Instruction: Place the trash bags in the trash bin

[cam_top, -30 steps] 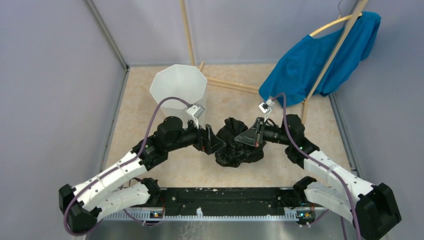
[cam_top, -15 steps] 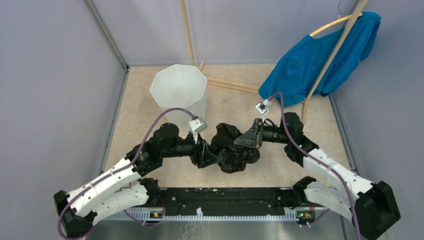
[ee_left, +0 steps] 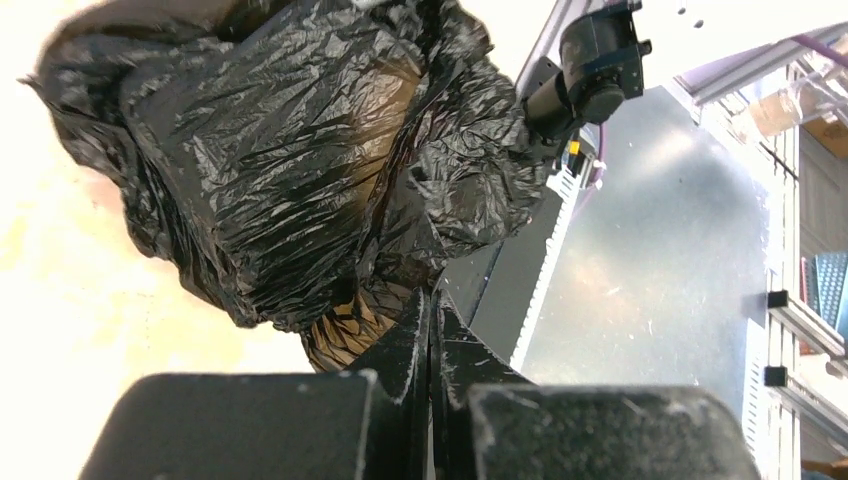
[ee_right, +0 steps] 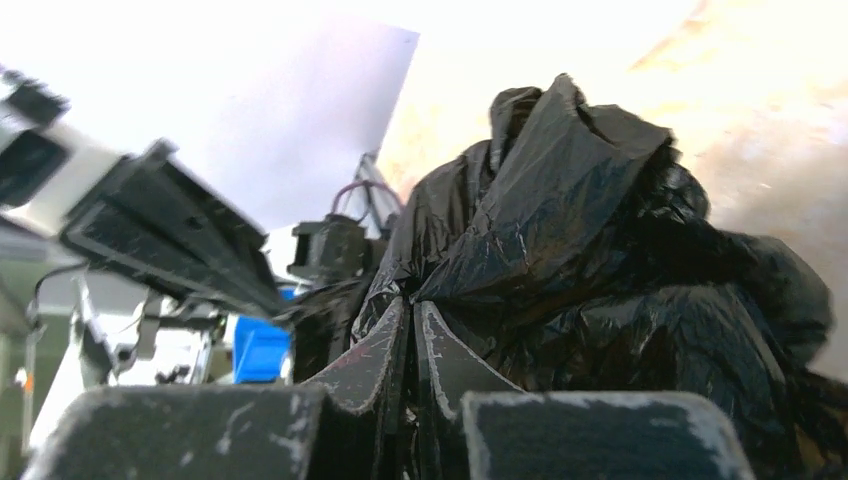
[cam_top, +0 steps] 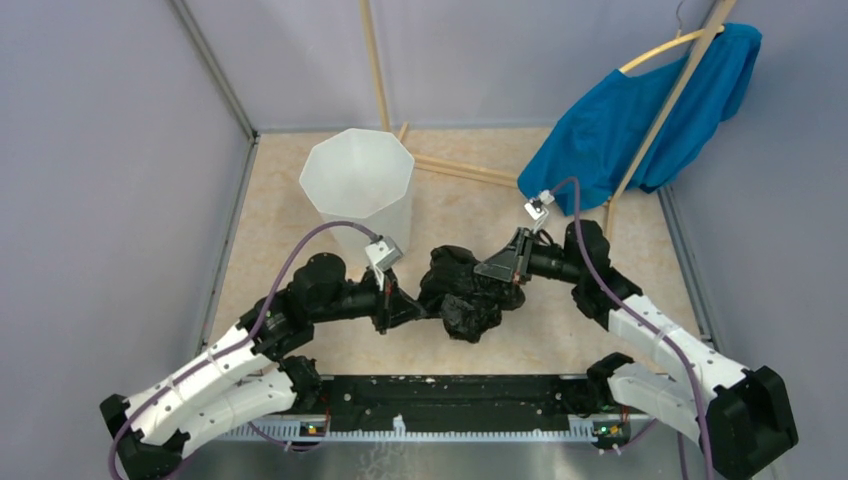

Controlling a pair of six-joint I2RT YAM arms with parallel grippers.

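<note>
A crumpled, glossy black trash bag (cam_top: pixel 465 292) is held up bunched above the beige floor between my two arms. My left gripper (cam_top: pixel 408 308) touches its left side, and the left wrist view shows that gripper (ee_left: pixel 432 296) shut on a fold under the trash bag (ee_left: pixel 300 150), with brownish stretched film beside the fingertips. My right gripper (cam_top: pixel 506 276) meets the bundle from the right. In the right wrist view my right gripper (ee_right: pixel 411 302) is pinched on a ridge of the trash bag (ee_right: pixel 560 210). The white faceted trash bin (cam_top: pixel 357 188) stands upright behind the left arm, apart from the bag.
A blue cloth garment (cam_top: pixel 640 115) hangs on a wooden rack at the back right. Wooden poles (cam_top: pixel 375 60) lean against the back wall behind the bin. Purple walls close in both sides. A black rail (cam_top: pixel 450 392) runs along the near edge between the arm bases.
My left gripper has moved in against the bag's left side and gone from open to shut. The bag bundle has shifted slightly left and to the front. The right gripper has kept its grip.
</note>
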